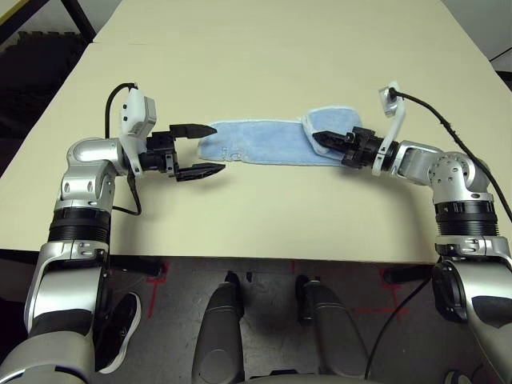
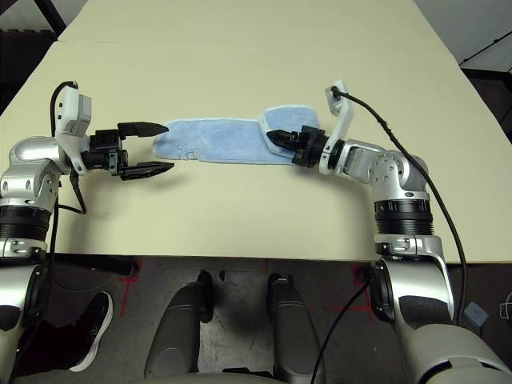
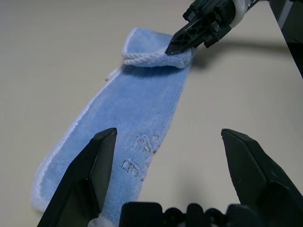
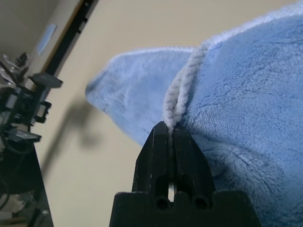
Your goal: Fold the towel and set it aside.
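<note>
Towel [image 1: 264, 140]: one, right hand [image 1: 324, 141] pinching its folded end.

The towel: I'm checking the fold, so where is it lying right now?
The light blue terry towel lies mid-table between both arms, its right end folded over and pinched by the right tool.

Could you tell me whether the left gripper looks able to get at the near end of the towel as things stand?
Probably yes: the left gripper is open beside the towel's free end. The right gripper pinches the far, folded end.
</note>
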